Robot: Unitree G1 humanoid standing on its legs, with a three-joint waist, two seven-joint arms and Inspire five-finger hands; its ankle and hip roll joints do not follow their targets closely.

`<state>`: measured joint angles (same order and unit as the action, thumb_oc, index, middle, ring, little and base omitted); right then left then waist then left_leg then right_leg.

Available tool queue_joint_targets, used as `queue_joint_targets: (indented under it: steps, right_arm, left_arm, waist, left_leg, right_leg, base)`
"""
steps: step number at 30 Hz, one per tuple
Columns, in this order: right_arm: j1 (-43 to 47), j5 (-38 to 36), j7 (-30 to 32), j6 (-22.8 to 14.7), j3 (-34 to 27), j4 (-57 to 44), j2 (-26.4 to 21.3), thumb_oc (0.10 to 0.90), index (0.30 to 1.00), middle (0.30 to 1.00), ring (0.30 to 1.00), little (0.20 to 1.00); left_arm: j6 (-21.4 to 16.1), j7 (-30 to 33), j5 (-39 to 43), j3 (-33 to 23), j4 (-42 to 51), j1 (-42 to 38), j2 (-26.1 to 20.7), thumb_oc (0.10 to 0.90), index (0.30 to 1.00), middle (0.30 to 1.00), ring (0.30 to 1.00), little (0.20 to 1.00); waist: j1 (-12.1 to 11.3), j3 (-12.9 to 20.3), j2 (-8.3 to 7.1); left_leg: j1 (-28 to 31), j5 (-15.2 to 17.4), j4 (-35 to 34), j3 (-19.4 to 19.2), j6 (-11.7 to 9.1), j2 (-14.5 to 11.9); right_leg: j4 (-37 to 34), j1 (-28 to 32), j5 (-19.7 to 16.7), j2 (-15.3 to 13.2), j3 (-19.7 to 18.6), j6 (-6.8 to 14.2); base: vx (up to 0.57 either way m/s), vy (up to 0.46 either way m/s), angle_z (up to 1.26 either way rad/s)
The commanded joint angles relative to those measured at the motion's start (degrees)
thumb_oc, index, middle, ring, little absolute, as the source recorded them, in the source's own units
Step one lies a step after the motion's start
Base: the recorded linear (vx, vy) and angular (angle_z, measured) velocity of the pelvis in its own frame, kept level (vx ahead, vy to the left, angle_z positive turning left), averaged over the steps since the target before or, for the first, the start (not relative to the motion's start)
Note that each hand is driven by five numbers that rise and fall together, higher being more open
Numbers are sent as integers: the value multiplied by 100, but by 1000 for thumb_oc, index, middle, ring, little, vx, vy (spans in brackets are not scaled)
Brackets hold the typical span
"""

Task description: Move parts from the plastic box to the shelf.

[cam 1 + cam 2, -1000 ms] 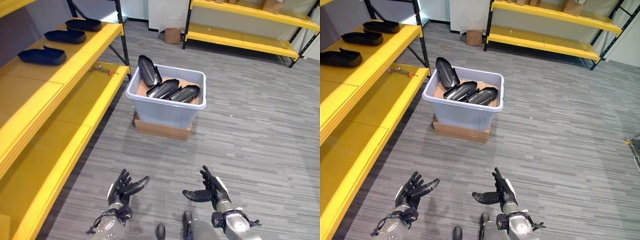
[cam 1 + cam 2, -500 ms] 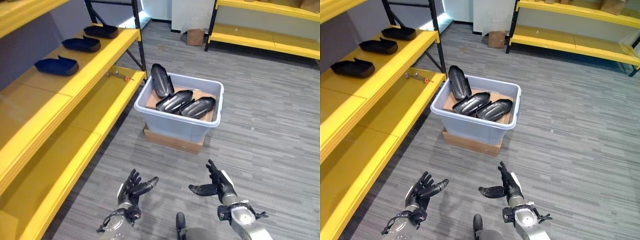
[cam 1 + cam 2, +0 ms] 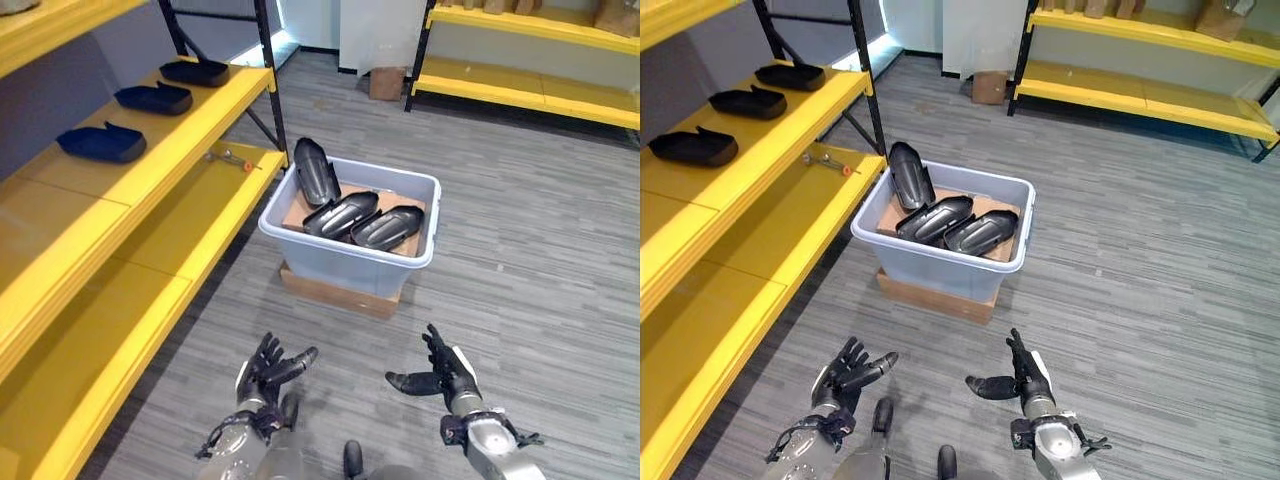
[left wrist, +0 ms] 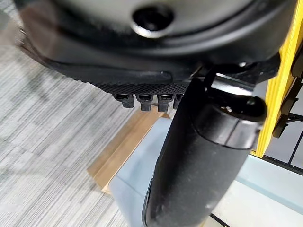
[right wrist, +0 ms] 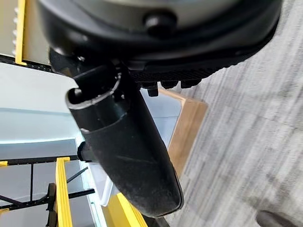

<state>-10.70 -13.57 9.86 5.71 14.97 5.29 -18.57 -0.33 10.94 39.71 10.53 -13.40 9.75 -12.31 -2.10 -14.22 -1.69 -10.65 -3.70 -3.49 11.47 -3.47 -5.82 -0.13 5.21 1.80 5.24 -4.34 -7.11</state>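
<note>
Left hand (image 3: 268, 367) and right hand (image 3: 443, 372) spread wide, empty, palms facing inward, likely readying two-handed grab. Black parts (image 3: 362, 218) lie in plastic box (image 3: 345, 250) ahead of both hands; shelf (image 3: 150, 170) beyond left hand holds three already.

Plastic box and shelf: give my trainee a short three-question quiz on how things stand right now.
1. True or false: both the left robot hand and the right robot hand are open and hold nothing.
2. How many black parts lie in the plastic box?
3. What does the plastic box stand on? A) the yellow shelf B) a flat cardboard box on the floor C) a pallet

Key: 1 true. 2 three: one leans upright against the box's left wall, two lie side by side. Three more sit on the shelf. 3 B.
</note>
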Motion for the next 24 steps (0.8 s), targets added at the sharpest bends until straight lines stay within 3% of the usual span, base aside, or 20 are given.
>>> queue_joint_targets:
  steps: [1, 5, 6, 11, 14, 16, 18, 20, 21, 23, 24]
  right_arm:
    - [115, 39, 12, -493, -153, -628, 78, 900, 1000, 1000, 1000, 1000]
    - [59, -57, -40, -479, -137, -693, 143, 900, 1000, 1000, 1000, 1000]
    - [48, -45, -78, -453, -118, -718, 164, 900, 1000, 1000, 1000, 1000]
    - [127, -8, -125, -422, -38, -697, 203, 900, 1000, 1000, 1000, 1000]
    - [177, 27, -166, -433, 23, -647, 268, 900, 1000, 1000, 1000, 1000]
    - [175, 20, -172, -450, 30, -625, 288, 900, 1000, 1000, 1000, 1000]
    - [167, 4, -203, -447, 50, -655, 269, 900, 1000, 1000, 1000, 1000]
    - [153, 11, -207, -449, 55, -660, 277, 900, 1000, 1000, 1000, 1000]
    - [118, 57, -215, -425, 41, -663, 312, 900, 1000, 1000, 1000, 1000]
    - [124, 54, -210, -422, 41, -648, 316, 900, 1000, 1000, 1000, 1000]
    - [146, 22, -201, -424, 35, -642, 290, 900, 1000, 1000, 1000, 1000]
  left_arm:
    - [-491, -73, -156, -161, 805, -51, -105, 900, 1000, 1000, 1000, 1000]
    - [-496, -108, -152, -118, 881, -9, -158, 900, 1000, 1000, 1000, 1000]
    - [-499, -91, -180, -107, 889, -30, -215, 900, 1000, 1000, 1000, 1000]
    - [-507, -55, -150, -132, 926, -60, -277, 900, 1000, 1000, 1000, 1000]
    - [-495, -47, -181, -147, 923, -102, -325, 900, 1000, 1000, 1000, 1000]
    - [-486, -51, -211, -126, 905, -167, -356, 900, 1000, 1000, 1000, 1000]
    - [-462, -82, -269, -108, 940, -159, -439, 900, 1000, 1000, 1000, 1000]
    - [-451, -87, -292, -98, 963, -175, -449, 900, 1000, 1000, 1000, 1000]
    - [-426, -113, -307, -137, 968, -155, -447, 900, 1000, 1000, 1000, 1000]
    - [-431, -121, -298, -150, 953, -145, -439, 900, 1000, 1000, 1000, 1000]
    - [-446, -139, -227, -166, 915, -105, -421, 900, 1000, 1000, 1000, 1000]
  waist:
    - [16, 545, -91]
    - [23, 677, -96]
    - [46, 727, -121]
    - [55, 775, -133]
    - [59, 738, -101]
    - [118, 629, -69]
    - [215, 463, -1]
    - [234, 423, 50]
    - [215, 415, 101]
    - [244, 404, 109]
    - [267, 397, 96]
  left_leg:
    - [419, -778, -102, -214, 85, 172]
    - [549, -606, -18, -365, 187, 291]
    - [582, -443, 78, -514, 280, 371]
    - [644, -153, 221, -772, 506, 541]
    - [778, 93, 336, -893, 692, 660]
    - [874, 157, 357, -905, 763, 683]
    - [1004, 199, 343, -927, 849, 663]
    - [1080, 226, 312, -965, 870, 640]
    - [1279, 338, 226, -1098, 921, 673]
    - [1383, 371, 147, -1147, 898, 671]
    - [1511, 438, 56, -1249, 846, 668]
  right_leg:
    - [73, 334, 80, -394, -139, 540]
    - [21, 374, 61, -608, -278, 658]
    - [17, 374, 44, -760, -333, 759]
    - [232, 203, -88, -991, -597, 1002]
    - [1096, -176, -237, -1021, -784, 1189]
    - [1976, -566, -600, -943, -751, 1259]
    - [2713, -988, -975, -841, -572, 1284]
    - [2986, -1144, -922, -868, -356, 1226]
    - [2925, -1353, -844, -1191, 335, 1088]
    - [2680, -1439, -725, -1201, 572, 1057]
    - [1996, -1597, -622, -1148, 858, 1056]
  base:
    - [242, 259, -78]
    - [176, 196, -49]
    - [116, 141, -36]
    - [143, 220, -41]
    - [118, 175, -52]
    - [53, 113, -34]
    - [29, 125, -11]
    - [75, 134, -5]
    - [95, 106, -12]
    - [148, 81, -32]
    - [189, 18, -45]
